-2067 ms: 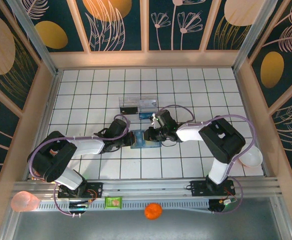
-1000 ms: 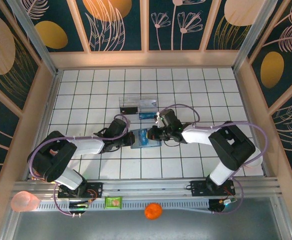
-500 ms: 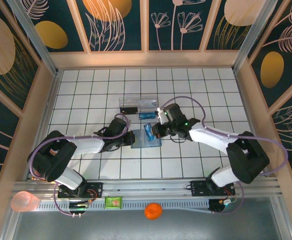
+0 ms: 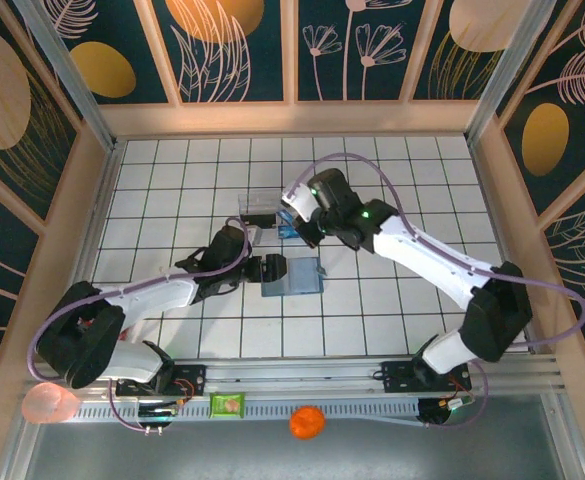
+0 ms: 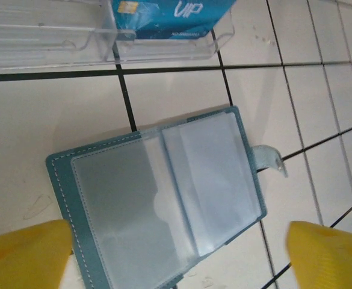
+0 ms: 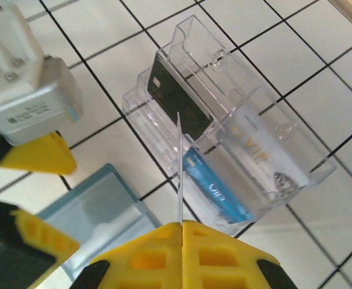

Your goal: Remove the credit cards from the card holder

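My right gripper (image 6: 180, 227) is pinched shut on a credit card (image 6: 179, 162), held edge-on over the near edge of the clear tray (image 6: 191, 33). In that tray stand a blue card (image 6: 215, 192), a dark card (image 6: 176, 99) and a pale card (image 6: 260, 153). My left gripper (image 5: 177, 256) is spread wide and holds nothing, just beside the card holder (image 5: 163, 205). The holder lies opened flat on the tiles, close to the tray's near side, clear sleeves up.

left fingers (image 5: 25, 253) opened | right fingers (image 6: 224, 259) carried card (image 6: 179, 168) over tray (image 6: 191, 36)
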